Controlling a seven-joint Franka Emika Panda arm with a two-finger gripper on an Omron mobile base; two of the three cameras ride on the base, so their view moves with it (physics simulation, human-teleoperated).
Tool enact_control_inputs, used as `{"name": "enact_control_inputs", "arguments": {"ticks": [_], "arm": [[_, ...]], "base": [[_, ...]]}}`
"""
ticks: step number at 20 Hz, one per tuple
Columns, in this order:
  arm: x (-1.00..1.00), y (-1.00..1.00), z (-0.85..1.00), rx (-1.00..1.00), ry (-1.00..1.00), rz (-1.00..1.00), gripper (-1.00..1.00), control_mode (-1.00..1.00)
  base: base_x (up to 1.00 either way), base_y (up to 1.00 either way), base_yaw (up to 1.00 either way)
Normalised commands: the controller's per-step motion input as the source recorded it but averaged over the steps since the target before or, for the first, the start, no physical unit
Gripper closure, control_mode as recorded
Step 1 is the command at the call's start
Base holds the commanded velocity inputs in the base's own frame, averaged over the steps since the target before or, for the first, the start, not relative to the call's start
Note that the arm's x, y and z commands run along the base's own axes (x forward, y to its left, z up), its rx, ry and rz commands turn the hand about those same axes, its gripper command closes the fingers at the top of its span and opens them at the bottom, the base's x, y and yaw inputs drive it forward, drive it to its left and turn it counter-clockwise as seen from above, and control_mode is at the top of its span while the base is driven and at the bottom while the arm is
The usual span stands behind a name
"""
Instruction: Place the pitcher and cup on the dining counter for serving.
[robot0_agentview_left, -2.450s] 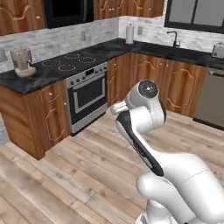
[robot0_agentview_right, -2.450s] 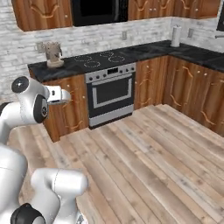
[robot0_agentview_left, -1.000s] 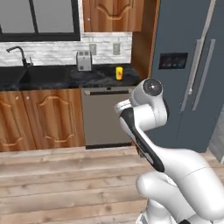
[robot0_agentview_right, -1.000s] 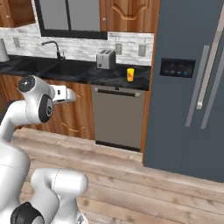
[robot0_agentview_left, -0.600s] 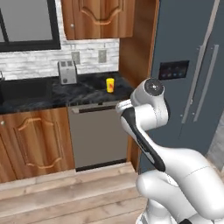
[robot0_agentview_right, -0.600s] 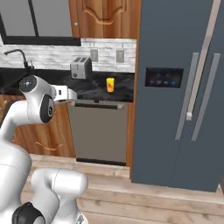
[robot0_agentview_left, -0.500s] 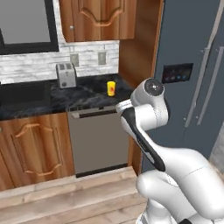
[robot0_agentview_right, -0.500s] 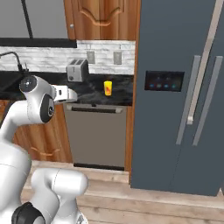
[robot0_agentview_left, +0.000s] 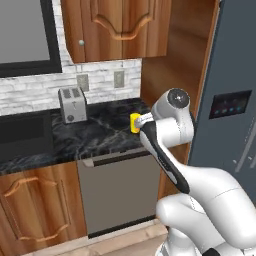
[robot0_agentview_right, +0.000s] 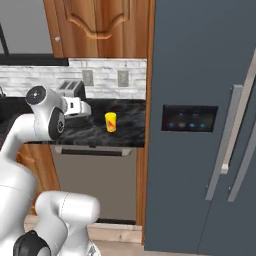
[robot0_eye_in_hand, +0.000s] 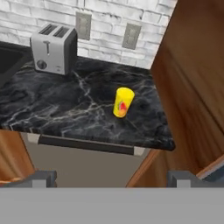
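Note:
The cup (robot0_eye_in_hand: 123, 102) is small and bright yellow with a red mark. It stands upright on the black marble kitchen countertop (robot0_eye_in_hand: 65, 109), close to the wooden side panel. In the hand view my gripper (robot0_eye_in_hand: 111, 178) is open, with its two dark fingertips (robot0_eye_in_hand: 43, 177) far apart and nothing between them. It hovers in front of the counter edge, well short of the cup. From the right base view the hand (robot0_agentview_right: 86, 108) sits left of the cup (robot0_agentview_right: 110, 122). In the left base view the cup (robot0_agentview_left: 133, 123) peeks out behind my forearm. The pitcher and the dining counter are out of view.
A silver toaster (robot0_eye_in_hand: 53, 53) stands at the back left of the countertop, under two wall outlets. A grey dishwasher front (robot0_agentview_left: 117, 190) lies below the counter. A tall wooden panel (robot0_eye_in_hand: 192, 87) and a dark fridge (robot0_agentview_right: 200, 125) close off the right side. Wooden cabinets hang overhead.
The base has driven along the kitchen, so the whole scene shifted from the stove corner to the counter beside the fridge. Cup and toaster look larger. The gripper stayed open.

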Motion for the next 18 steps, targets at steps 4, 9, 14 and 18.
{"name": "enact_control_inputs", "arguments": {"ticks": [4, 9, 14, 18], "arm": [[0.00, 0.00, 0.00, 0.00, 0.00, 0.00, -1.00, 1.00], [0.00, 0.00, 0.00, 0.00, 0.00, 0.00, -1.00, 1.00], [0.00, 0.00, 0.00, 0.00, 0.00, 0.00, -1.00, 1.00], [0.00, 0.00, 0.00, 0.00, 0.00, 0.00, -1.00, 1.00]], "base": [[0.41, 0.00, -0.01], [0.31, 0.00, 0.00], [0.61, 0.00, -0.01], [0.76, 0.00, -0.03]]}}
